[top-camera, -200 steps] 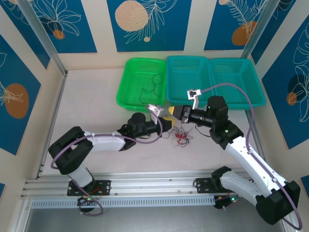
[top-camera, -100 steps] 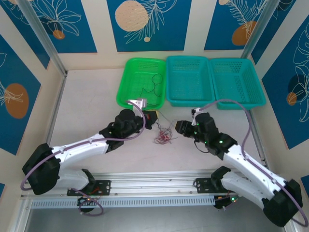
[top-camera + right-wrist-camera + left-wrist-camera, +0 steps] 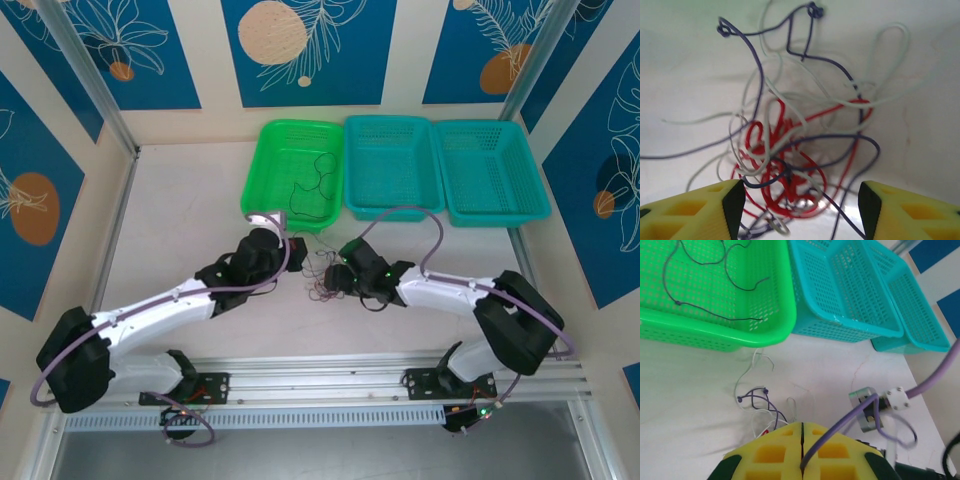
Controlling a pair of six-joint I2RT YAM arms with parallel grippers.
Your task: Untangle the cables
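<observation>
Cables (image 3: 782, 172): red, white and dark knot on the table (image 3: 180, 220); we judge it mostly unsorted.
Done: dark strands (image 3: 678, 303) in green basket (image 3: 775, 335), 12 o'clock (small start).
Right gripper (image 3: 800, 200): jaws spread, 3 o'clock.
Left gripper (image 3: 801, 432): closed, 9 o'clock.

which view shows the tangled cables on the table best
The right wrist view: the tangled cables lie close up in front of the open right gripper, red, white and dark strands each distinct. The top external view shows them as a small faint clump; the left wrist view shows a few strands beyond the shut left gripper.
</observation>
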